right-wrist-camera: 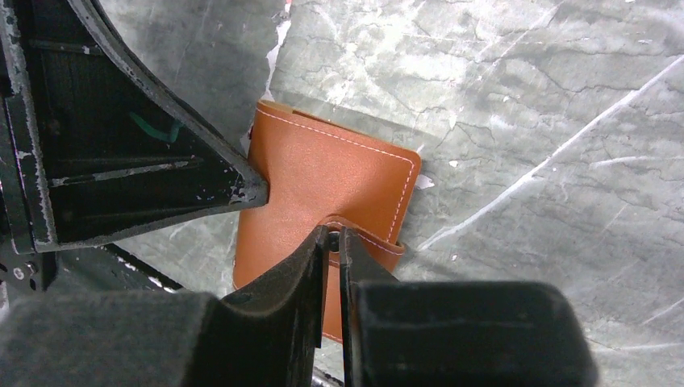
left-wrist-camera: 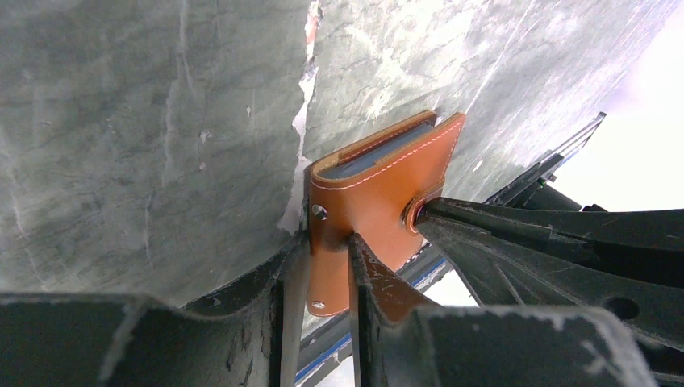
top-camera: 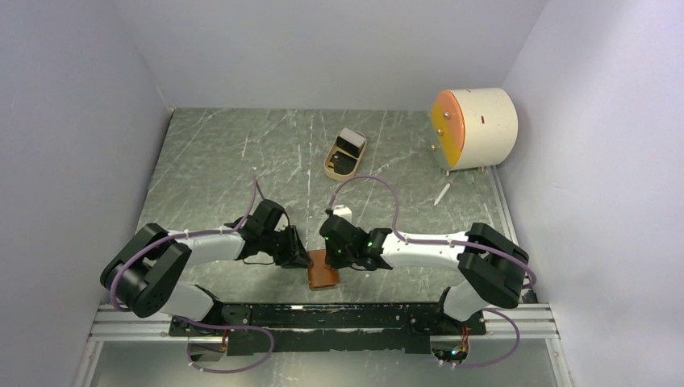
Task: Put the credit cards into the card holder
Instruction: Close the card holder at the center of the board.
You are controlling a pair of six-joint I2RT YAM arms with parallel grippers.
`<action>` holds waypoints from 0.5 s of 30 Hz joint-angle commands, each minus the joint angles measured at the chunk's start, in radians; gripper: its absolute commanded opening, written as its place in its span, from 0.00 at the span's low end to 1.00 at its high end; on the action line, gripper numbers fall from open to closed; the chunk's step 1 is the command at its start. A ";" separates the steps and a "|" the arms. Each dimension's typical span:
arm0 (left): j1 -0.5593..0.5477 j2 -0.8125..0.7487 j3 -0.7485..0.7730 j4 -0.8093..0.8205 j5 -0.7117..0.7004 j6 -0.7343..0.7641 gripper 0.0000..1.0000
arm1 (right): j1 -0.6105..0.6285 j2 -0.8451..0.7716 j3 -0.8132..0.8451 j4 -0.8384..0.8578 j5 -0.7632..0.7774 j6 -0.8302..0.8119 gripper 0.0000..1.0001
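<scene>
Between the 2 grippers the card holder [top-camera: 323, 278] lies on the table [top-camera: 210, 161], its grey inner case edge-on in the slot. The left gripper [left-wrist-camera: 329, 242] clamps one flap and the right gripper [right-wrist-camera: 335, 232] pinches the snap tab [right-wrist-camera: 367, 240], both nearly closed. I'd steady the body and work the tab slowly. Both wrists pitch low toward it.

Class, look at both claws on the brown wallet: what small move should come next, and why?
Probably the right claw should pull the snap tab up while the left claw holds the wallet. The wallet looks shut, both claws grip it, and the cards seem to wait in the tray.
</scene>
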 commanded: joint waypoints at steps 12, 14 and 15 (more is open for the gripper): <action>-0.012 0.008 0.054 -0.086 -0.082 0.006 0.30 | 0.028 -0.023 0.002 -0.041 0.010 -0.001 0.13; -0.012 -0.016 0.065 -0.104 -0.093 0.001 0.29 | 0.029 -0.021 0.005 -0.049 0.017 -0.004 0.13; -0.012 -0.033 0.073 -0.115 -0.099 -0.001 0.29 | 0.030 -0.022 0.005 -0.050 0.019 -0.003 0.13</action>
